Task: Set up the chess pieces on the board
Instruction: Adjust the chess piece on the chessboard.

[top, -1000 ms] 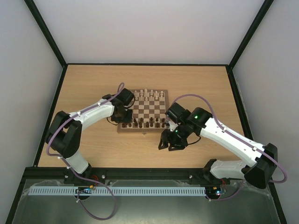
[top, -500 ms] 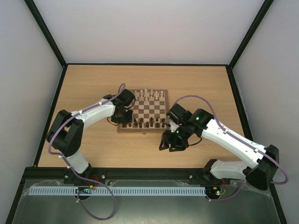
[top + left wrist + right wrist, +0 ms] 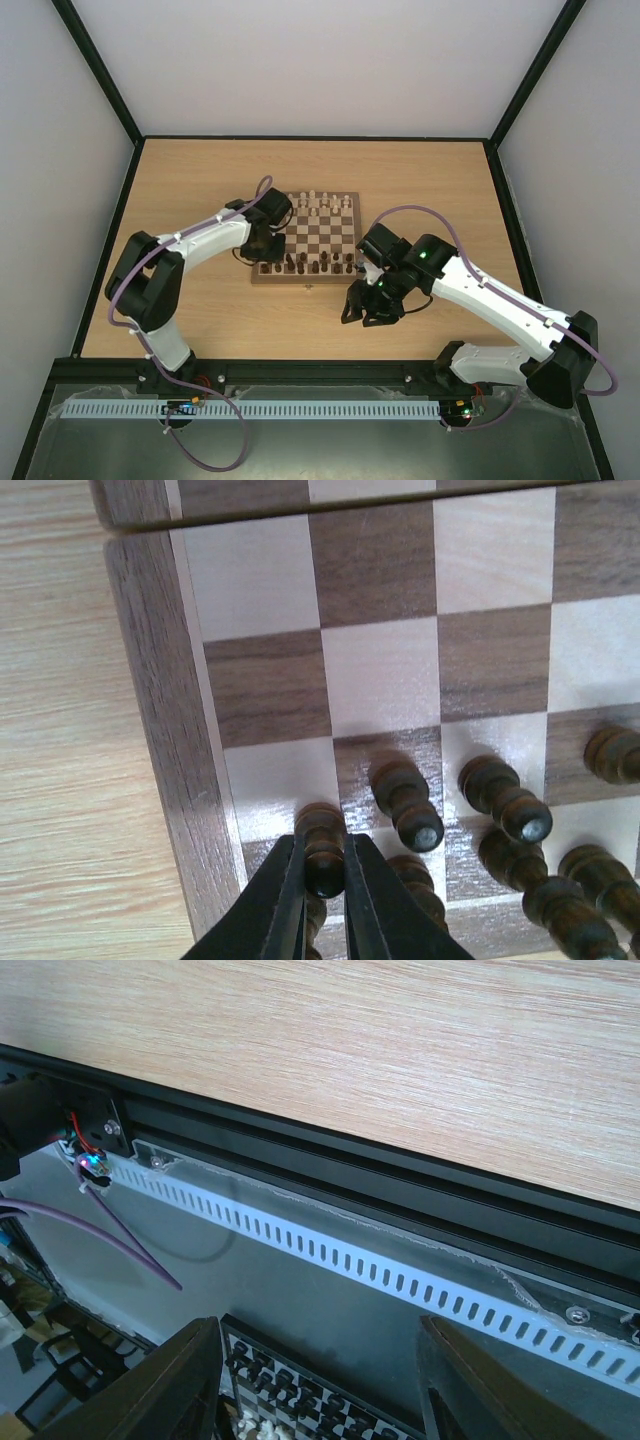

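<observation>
- right gripper (image 3: 362,310): over the table (image 3: 200,190), just off the board (image 3: 310,279)'s near-right corner, jaws apart, nothing between them
- left gripper (image 3: 323,865): at the board's near-left corner, clamped on a dark pawn (image 3: 322,842) next to the left frame
- other dark chess pieces (image 3: 315,263): standing in the board's near rows
- cream pieces (image 3: 318,203): lined along the board's far edge

Robot lab cell, white walls (image 3: 320,60), black frame (image 3: 100,72), table (image 3: 430,180)

Two white arms (image 3: 205,240), black joints, purple cables (image 3: 410,208), black pincer fingers (image 3: 283,900).
</observation>
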Robot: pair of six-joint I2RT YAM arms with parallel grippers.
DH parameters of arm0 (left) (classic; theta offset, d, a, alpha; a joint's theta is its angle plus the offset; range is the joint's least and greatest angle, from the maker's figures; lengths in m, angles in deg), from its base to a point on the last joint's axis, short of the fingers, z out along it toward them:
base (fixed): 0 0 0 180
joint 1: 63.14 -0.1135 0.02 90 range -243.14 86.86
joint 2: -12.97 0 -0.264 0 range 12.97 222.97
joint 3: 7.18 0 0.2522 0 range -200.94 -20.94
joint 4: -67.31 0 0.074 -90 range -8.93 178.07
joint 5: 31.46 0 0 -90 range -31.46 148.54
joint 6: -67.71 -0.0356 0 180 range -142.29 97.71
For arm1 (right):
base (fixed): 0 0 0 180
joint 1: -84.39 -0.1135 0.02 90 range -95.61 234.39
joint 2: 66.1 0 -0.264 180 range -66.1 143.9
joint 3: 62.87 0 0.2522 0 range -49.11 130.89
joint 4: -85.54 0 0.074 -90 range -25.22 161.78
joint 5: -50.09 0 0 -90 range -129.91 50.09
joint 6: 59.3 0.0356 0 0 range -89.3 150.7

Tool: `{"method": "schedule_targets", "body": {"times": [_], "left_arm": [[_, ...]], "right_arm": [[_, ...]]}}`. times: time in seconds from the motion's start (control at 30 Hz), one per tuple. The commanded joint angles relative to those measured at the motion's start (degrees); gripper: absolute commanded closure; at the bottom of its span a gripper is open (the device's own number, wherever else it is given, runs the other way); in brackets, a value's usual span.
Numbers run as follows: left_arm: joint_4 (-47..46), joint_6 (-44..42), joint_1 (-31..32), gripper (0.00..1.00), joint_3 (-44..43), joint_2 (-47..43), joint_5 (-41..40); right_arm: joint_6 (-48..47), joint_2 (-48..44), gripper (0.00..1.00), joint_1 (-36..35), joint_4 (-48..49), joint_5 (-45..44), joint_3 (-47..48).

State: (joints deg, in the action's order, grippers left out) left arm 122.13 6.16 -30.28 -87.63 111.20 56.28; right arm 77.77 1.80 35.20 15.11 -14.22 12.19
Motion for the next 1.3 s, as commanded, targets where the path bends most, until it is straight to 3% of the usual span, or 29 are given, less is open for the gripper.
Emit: {"method": "schedule_targets", "body": {"times": [0.0, 0.43, 0.67, 1.0, 1.1, 1.27], "left_arm": [[1.3, -1.0, 0.1, 0.89, -2.1, 2.1, -2.4], [2.7, -0.9, -0.3, 0.86, -3.0, 1.6, -3.3], [3.3, -0.7, -0.4, 0.70, -3.8, 1.4, -3.5], [4.6, -0.1, -0.7, 0.61, -9.2, 0.8, -2.8], [5.9, -0.1, -1.3, 0.59, -12.5, 0.1, -2.3], [7.9, -0.4, -3.7, 0.56, -17.6, -1.7, 2.2]], "right_arm": [[0.6, -0.8, 0.47, -0.2, -1.6, 1.2, -0.9], [-0.4, -0.1, 0.47, -0.2, -1.3, 1.5, -1.0], [-0.8, 0.4, 0.47, -0.2, -1.0, 1.6, -1.0], [-1.4, 2.5, 0.46, -0.2, -2.7, -0.8, 3.0], [-1.7, 4.6, 0.41, 1.9, -4.2, -2.3, 7.8], [-1.9, 8.7, 0.40, 13.7, -5.2, -2.5, 14.3]]}}
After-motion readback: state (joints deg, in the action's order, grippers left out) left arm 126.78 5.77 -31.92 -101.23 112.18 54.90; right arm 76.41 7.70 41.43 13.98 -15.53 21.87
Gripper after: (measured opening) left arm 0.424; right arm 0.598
